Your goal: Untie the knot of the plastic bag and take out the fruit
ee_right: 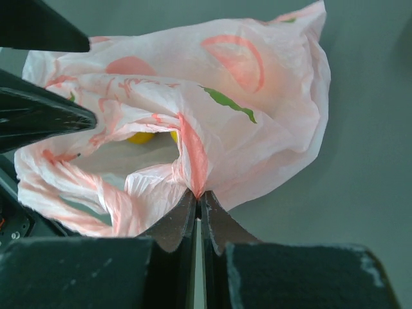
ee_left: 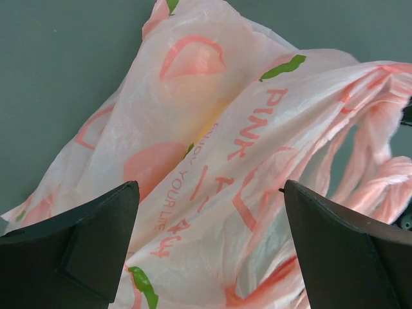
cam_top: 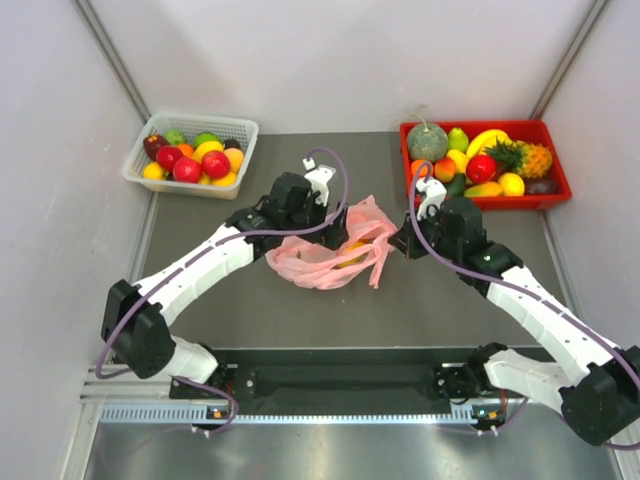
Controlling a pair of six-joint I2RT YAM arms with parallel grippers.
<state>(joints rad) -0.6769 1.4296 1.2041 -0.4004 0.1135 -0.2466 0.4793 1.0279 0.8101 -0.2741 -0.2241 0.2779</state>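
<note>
White basket [cam_top: 237,122] sitting at the far left corner, left gripper [ee_left: 209,190] hanging wide open over the pink bag [cam_top: 330,255] lying at desk centre, yellow fruit [ee_right: 141,137] showing inside it, twisted handle strips [cam_top: 381,262] trailing towards the near edge, right gripper [ee_right: 198,193] pinching the bag's rim, red tray [cam_top: 500,203] sitting at the far right corner.

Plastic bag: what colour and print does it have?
The bag is pale pink with peach shapes, green leaves, lettering; left wrist view.

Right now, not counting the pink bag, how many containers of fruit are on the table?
2: a white basket in the far left corner and a red bin in the far right corner. No others are visible.
</note>
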